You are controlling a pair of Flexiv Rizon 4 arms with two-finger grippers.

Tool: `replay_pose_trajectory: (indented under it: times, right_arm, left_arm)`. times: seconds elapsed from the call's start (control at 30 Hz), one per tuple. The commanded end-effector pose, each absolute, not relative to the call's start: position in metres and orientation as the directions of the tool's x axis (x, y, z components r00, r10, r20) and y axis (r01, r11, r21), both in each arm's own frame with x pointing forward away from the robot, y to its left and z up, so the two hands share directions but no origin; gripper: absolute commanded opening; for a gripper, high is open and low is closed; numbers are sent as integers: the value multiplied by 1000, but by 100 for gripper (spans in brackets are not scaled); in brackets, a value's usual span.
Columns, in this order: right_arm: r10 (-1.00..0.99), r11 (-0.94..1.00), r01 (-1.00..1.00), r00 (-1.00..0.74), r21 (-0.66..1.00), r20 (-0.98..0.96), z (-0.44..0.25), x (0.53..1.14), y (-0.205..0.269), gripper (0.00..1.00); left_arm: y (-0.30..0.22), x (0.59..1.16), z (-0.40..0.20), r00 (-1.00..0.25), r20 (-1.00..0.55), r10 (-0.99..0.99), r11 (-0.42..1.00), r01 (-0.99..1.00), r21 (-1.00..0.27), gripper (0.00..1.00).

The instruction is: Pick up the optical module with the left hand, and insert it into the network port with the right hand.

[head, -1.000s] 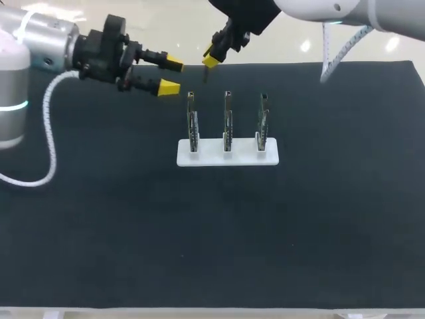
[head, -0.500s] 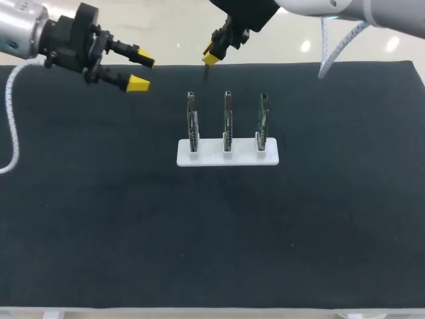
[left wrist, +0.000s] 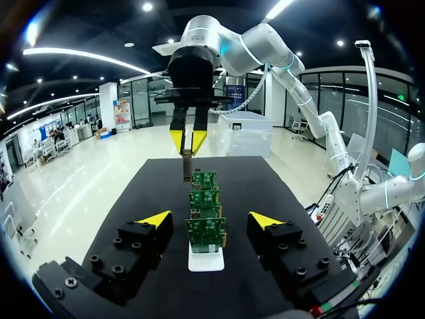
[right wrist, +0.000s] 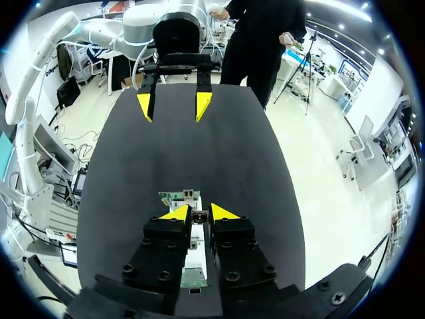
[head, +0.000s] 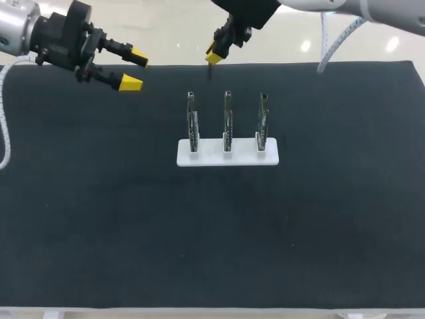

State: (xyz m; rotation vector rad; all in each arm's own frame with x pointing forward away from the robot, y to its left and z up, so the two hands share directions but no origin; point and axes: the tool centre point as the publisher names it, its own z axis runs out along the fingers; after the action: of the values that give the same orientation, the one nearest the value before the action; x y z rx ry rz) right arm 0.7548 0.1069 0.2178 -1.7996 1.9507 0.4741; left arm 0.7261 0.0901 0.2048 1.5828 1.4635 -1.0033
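My right gripper (head: 214, 54) hangs over the far edge of the mat, behind the boards, shut on a small dark optical module (head: 210, 69) that points downward. In the right wrist view the module (right wrist: 198, 216) sits between the gripper's (right wrist: 199, 214) closed yellow tips. Three upright circuit boards with network ports (head: 227, 123) stand in a white holder (head: 199, 158) at mid table. My left gripper (head: 135, 69) is at the far left, open and holding nothing. In its own view the left gripper (left wrist: 210, 219) looks along the row of boards (left wrist: 204, 212) toward the right gripper (left wrist: 188, 139) and the module (left wrist: 188, 163).
A black mat (head: 199, 232) covers the whole table. The boards (right wrist: 179, 195) lie just below and ahead of the right gripper's tips, and the open left gripper (right wrist: 172, 106) faces it from across the mat.
My left arm has drawn back to the left and away from the boards, still open. The right gripper with the module has shifted slightly right.
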Motion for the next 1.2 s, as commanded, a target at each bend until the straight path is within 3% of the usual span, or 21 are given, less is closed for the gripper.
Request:
replay_pose_trajectory:
  times: [0.03, 1.2]
  right_arm:
    - [-845, 90, -995, -59, -34, -532, 214, 756, 99, 0]
    - [-904, 29, -999, -37, 24, -425, 190, 746, 9, 0]
  left_arm:
    - [90, 726, 205, 41, -908, 416, -68, 998, 14, 100]
    - [90, 726, 205, 41, -908, 416, -68, 998, 14, 100]
